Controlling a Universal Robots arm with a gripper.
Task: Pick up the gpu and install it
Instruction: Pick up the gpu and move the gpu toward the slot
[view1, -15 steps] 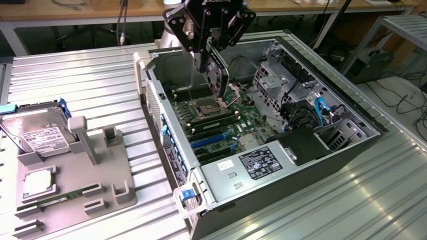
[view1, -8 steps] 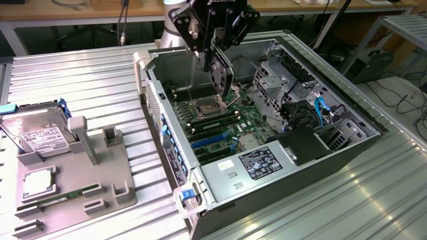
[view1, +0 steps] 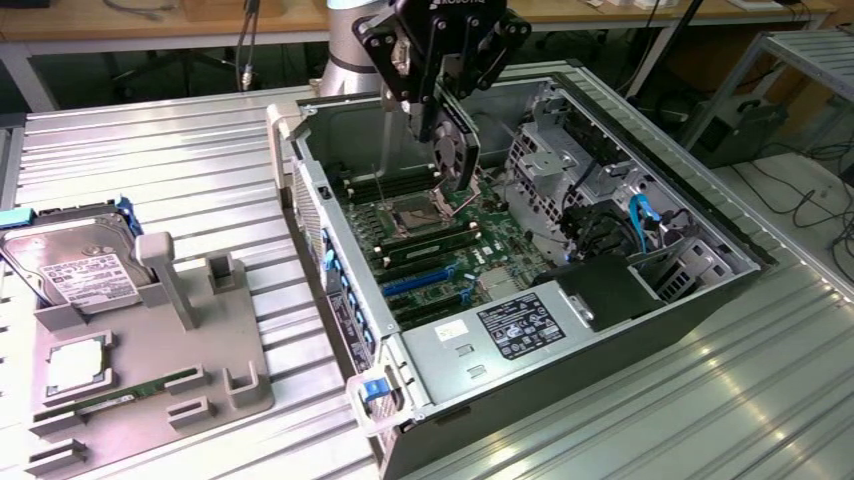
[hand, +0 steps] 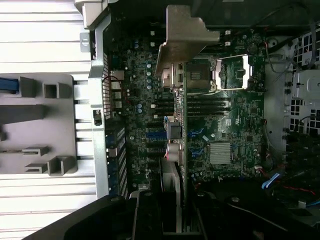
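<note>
Grey robot arm (view1: 350, 50) with its wrist pointing straight down. Its black hand (view1: 441, 122) hangs low, jaws pinched on the gpu (view1: 458, 162) — card held upright, on edge.

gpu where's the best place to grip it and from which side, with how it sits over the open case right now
Best by its upper long edge, fingers on the two flat faces, coming straight down from above, as the gripper has it. The gpu hangs on edge over the motherboard, so this likely leaves its lower edge and the metal bracket at one end free.
</note>
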